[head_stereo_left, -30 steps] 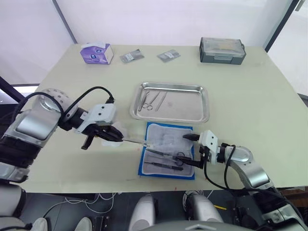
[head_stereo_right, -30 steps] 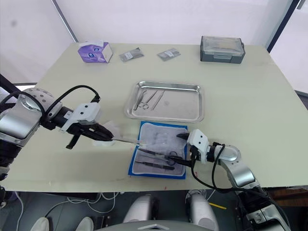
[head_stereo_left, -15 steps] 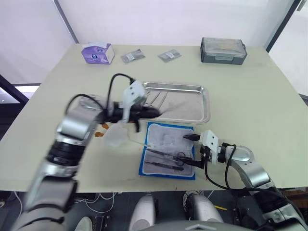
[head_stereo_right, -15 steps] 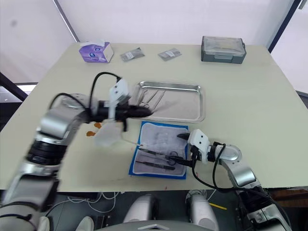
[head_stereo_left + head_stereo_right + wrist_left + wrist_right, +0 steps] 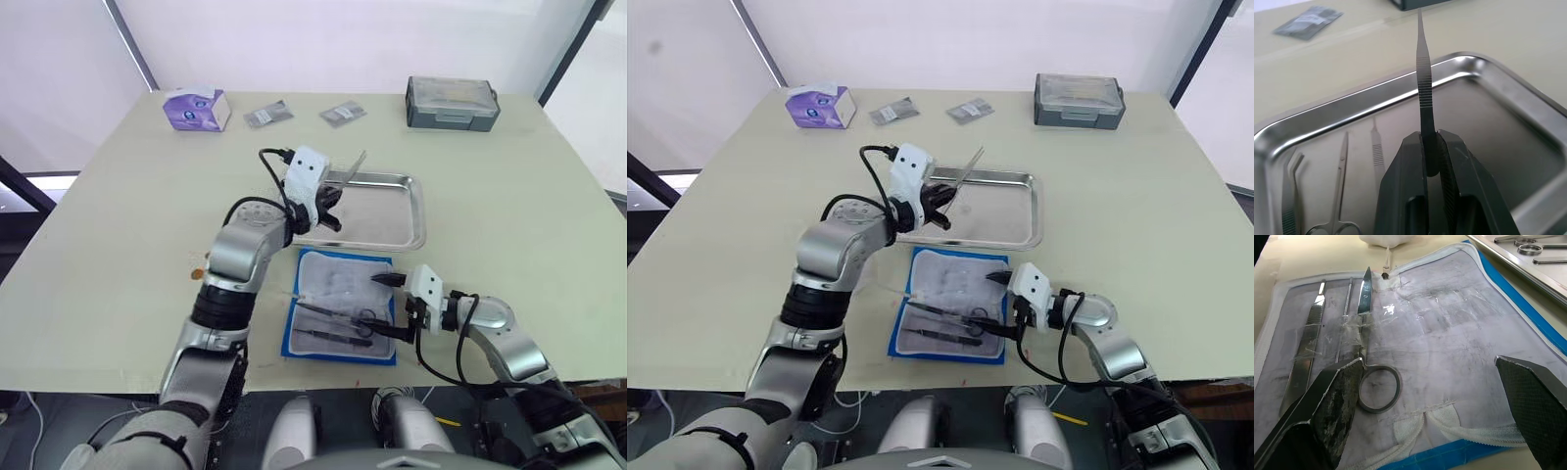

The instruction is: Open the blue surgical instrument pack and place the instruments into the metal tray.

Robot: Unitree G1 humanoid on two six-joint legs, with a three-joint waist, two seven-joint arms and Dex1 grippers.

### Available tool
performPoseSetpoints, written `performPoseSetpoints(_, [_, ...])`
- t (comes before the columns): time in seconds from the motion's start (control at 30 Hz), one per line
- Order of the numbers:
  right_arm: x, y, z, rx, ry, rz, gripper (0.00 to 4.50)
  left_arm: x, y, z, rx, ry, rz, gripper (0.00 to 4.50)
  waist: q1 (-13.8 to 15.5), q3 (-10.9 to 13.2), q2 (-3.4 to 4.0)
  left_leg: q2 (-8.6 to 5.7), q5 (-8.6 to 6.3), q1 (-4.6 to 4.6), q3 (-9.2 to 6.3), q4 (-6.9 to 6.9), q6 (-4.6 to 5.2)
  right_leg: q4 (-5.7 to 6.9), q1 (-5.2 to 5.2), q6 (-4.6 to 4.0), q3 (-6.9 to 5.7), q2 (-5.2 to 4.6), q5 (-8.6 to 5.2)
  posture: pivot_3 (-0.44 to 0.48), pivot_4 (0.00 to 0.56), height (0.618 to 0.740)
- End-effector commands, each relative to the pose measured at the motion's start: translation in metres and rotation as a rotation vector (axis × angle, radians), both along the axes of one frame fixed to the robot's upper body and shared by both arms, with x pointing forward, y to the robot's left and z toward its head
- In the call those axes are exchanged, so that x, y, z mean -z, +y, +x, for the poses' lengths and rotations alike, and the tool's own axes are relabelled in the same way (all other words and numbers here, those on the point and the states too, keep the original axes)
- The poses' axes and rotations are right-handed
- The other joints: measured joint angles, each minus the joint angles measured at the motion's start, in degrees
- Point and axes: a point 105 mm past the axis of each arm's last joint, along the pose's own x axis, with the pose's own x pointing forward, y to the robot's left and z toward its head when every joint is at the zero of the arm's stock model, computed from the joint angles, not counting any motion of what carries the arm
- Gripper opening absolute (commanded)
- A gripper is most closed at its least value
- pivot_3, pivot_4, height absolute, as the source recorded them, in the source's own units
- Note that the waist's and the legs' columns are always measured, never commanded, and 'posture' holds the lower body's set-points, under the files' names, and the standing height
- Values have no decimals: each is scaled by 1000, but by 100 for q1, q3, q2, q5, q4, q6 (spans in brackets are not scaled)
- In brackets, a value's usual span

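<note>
Straight tweezers (image 5: 1423, 93) pinched upright between closed left fingers (image 5: 1447, 171), above the metal tray (image 5: 416, 211) already holding three instruments (image 5: 1339, 169). Blue surgical instrument pack (image 5: 338, 351) lying open on worktop (image 5: 509, 196), scissors (image 5: 1369, 367) inside; right fingers (image 5: 1528, 396) spread wide just above lining.

Table (image 5: 509, 215): pale cream top. Metal tray (image 5: 416, 211) at its centre. Nearer than the tray, just beside it: opened blue surgical instrument pack (image 5: 294, 338). Beyond the tray: purple tissue box (image 5: 198, 108), two grey packets (image 5: 267, 115), grey lidded box (image 5: 452, 102).
</note>
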Motion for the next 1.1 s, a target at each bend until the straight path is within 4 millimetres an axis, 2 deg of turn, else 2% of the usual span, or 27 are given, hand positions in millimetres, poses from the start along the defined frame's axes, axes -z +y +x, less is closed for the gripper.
performPoseSetpoints(0.03, [50,-14,-17,29,181,-120,4500,4,-2,4,-44,35,8,36,3,0,0,0,0,0,0,0,0,0,0,0,0,0,0,0,150,731])
performPoseSetpoints(0.37, [50,-16,-19,34,183,-124,4500,40,0,-1,-133,167,27,36,3,0,0,0,1,0,0,0,-1,0,0,0,0,-2,0,0,150,731])
performPoseSetpoints(0.6, [50,-14,-19,33,183,-120,4500,54,6,-4,-158,211,44,36,11,0,0,-2,1,-2,-3,0,-2,-1,0,0,-3,-5,0,0,150,731])
performPoseSetpoints(0.83, [50,-14,-19,33,183,-119,4500,57,7,-4,-165,219,47,36,10,0,0,-3,1,-2,-3,-1,-3,-1,0,0,-4,-6,0,0,150,731])
performPoseSetpoints(0.87, [50,-14,-19,33,183,-119,4500,56,8,-4,-166,215,54,902,10,0,0,-3,1,-1,-3,-1,-3,-1,0,0,-4,-6,0,0,150,731])
performPoseSetpoints(0.9, [51,-14,-20,34,184,-119,4500,57,8,-4,-167,214,58,1124,10,0,0,-3,1,-2,-4,-1,-3,-1,0,0,-3,-6,0,0,150,731])
performPoseSetpoints(0.93, [51,-14,-20,34,184,-119,4500,57,8,-4,-167,213,61,1605,10,0,0,-3,1,-2,-3,-1,-3,-1,0,0,-4,-6,0,0,150,731])
performPoseSetpoints(1.1, [51,-14,-20,34,183,-119,4500,53,8,-4,-167,196,70,1605,11,0,0,-3,1,-1,-4,-1,-3,-1,1,0,-5,-6,0,0,150,731])
